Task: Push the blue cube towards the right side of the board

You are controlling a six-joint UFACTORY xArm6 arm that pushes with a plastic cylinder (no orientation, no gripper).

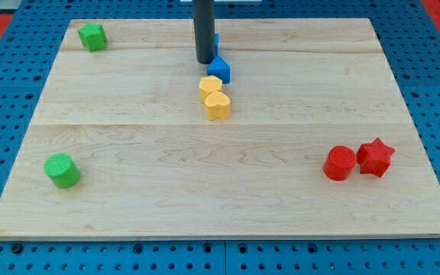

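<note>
My tip (205,61) is down on the desk (220,191) near the view's top, a little left of centre. The rod rises straight out of the top edge. This tool is a bare rod with nothing to clench or release, and it grasps nothing.

Just behind the rod, on its right side, a sliver of blue shows: that is the blue cube (215,43), mostly hidden by the rod, so whether the tip touches it cannot be told. It sits close to the top edge, about midway across the board.

Just right of the tip and slightly lower lies a second blue block (220,69), pointed on top, its exact shape unclear. Below it, two yellow blocks sit one under the other and touching: the upper yellow block (211,85) and the yellow heart (218,105).

Far off at the top left corner sits a green star (92,36). Down at the lower left stands a green cylinder (63,170). Over on the right, low down, a red cylinder (340,163) touches a red star (376,156).
</note>
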